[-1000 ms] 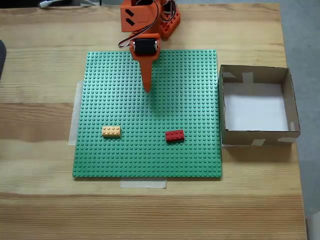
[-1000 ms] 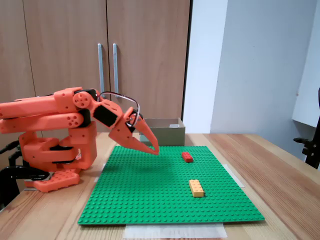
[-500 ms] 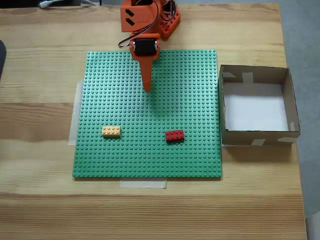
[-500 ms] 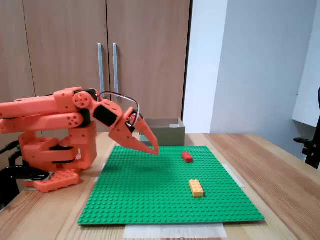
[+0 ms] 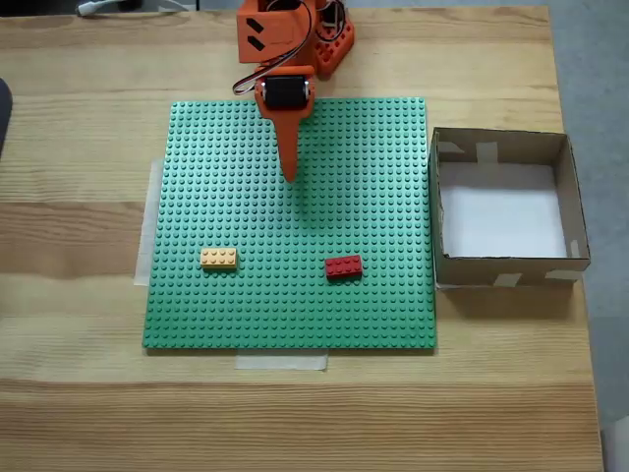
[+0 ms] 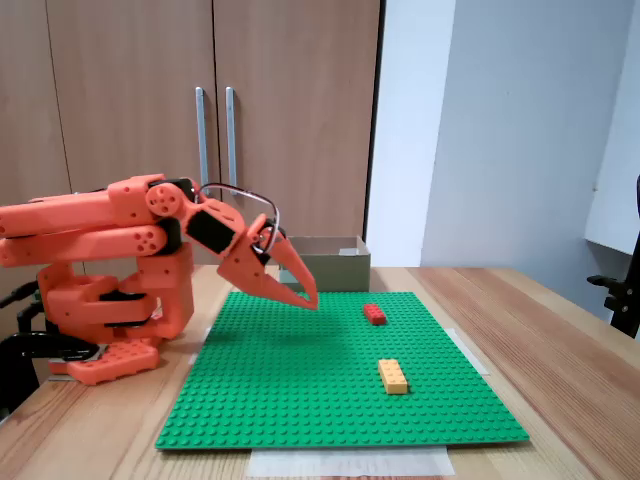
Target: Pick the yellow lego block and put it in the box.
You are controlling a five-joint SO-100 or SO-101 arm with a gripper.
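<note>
With the hand (image 6: 308, 298) pressed together above the green baseplate (image 5: 373, 177), I must spread it, then descend squarely over the yellow lego block (image 5: 218, 258), avoiding the red brick (image 5: 343, 266).

A small yellow-orange studded brick (image 5: 218, 258) and a red studded brick (image 5: 343, 266) sit on the green studded plastic baseplate (image 5: 373, 157); the orange plastic gripper (image 5: 289, 177).
</note>
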